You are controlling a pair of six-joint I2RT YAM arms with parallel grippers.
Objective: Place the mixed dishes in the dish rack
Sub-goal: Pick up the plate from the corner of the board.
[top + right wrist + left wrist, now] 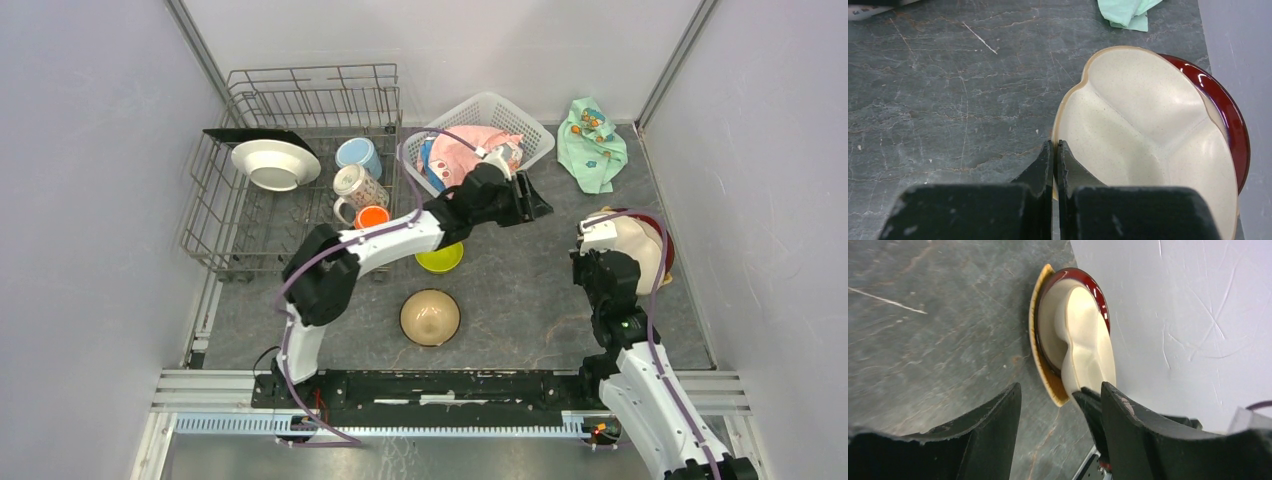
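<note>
I'm looking down on a table [540,290] with a dark grey, slate-like top, veined with pale streaks and rusty flecks. Close up, a thin white scratch [979,37] crosses it. A plain pale left wall [90,150], back wall [450,40] and right wall [760,150] close it in. Slim metal posts [200,50] rise at the far corners, and an aluminium rail [450,385] runs along the near edge. The light is soft and even, and the shadows are faint.

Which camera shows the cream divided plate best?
The right wrist view: the cream divided plate shows face-on, dividers plain. The left wrist view catches it nearly edge-on, on the red-rimmed plate. In the top external view, the right arm hides most of it.
</note>
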